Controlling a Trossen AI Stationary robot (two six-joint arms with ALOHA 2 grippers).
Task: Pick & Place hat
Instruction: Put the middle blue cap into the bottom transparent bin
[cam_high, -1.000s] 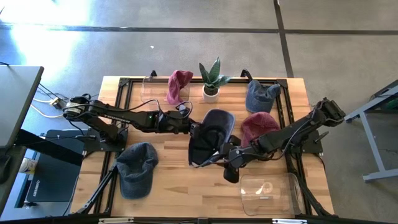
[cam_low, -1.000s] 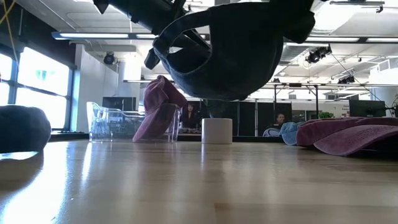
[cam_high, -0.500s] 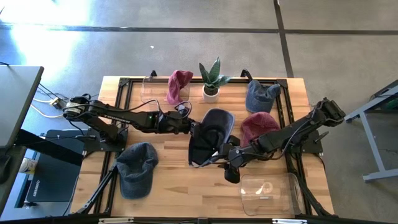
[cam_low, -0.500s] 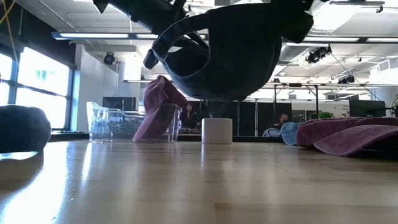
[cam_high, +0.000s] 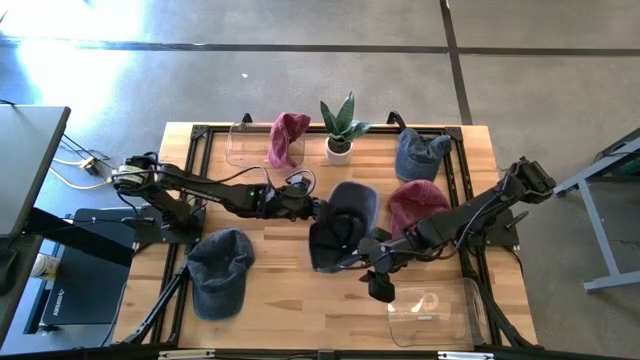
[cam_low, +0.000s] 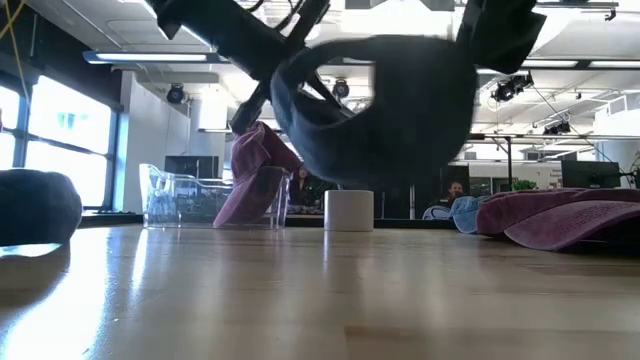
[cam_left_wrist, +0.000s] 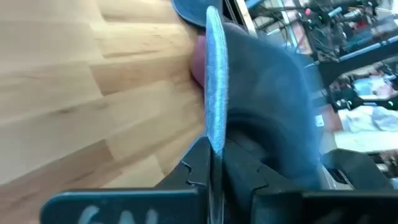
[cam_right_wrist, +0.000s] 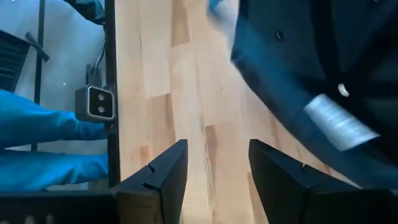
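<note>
A dark navy cap (cam_high: 345, 222) hangs in the air over the middle of the table; in the low view the cap (cam_low: 385, 110) is well above the wood. My left gripper (cam_high: 313, 210) reaches in from the left and is shut on the cap's left edge. My right gripper (cam_high: 380, 287) stands just near-right of the cap, open and apart from it. In the right wrist view my right gripper (cam_right_wrist: 216, 149) frames bare wood, with the cap (cam_right_wrist: 311, 81) beyond its fingers. My left gripper (cam_left_wrist: 214, 154) pinches a thin edge of the cap (cam_left_wrist: 214, 118) between its two fingers. The fingers come in roughly level from the table's left, and the edge stands on end between them. The cap is lifted clear of the table, its crown bulging away from the fingers.
A clear stand (cam_high: 430, 305) sits near-right, close by my right gripper. A maroon cap (cam_high: 415, 205) and a blue cap (cam_high: 420, 155) lie to the right. A potted plant (cam_high: 340, 130) and a maroon cap on a clear stand (cam_high: 287, 138) are at the far edge, a dark cap (cam_high: 218, 270) near-left.
My left gripper has lowered the navy cap a little; in the low view the cap has dropped lower and turned. My right gripper has drawn back from the cap toward the near edge and the clear stand.
</note>
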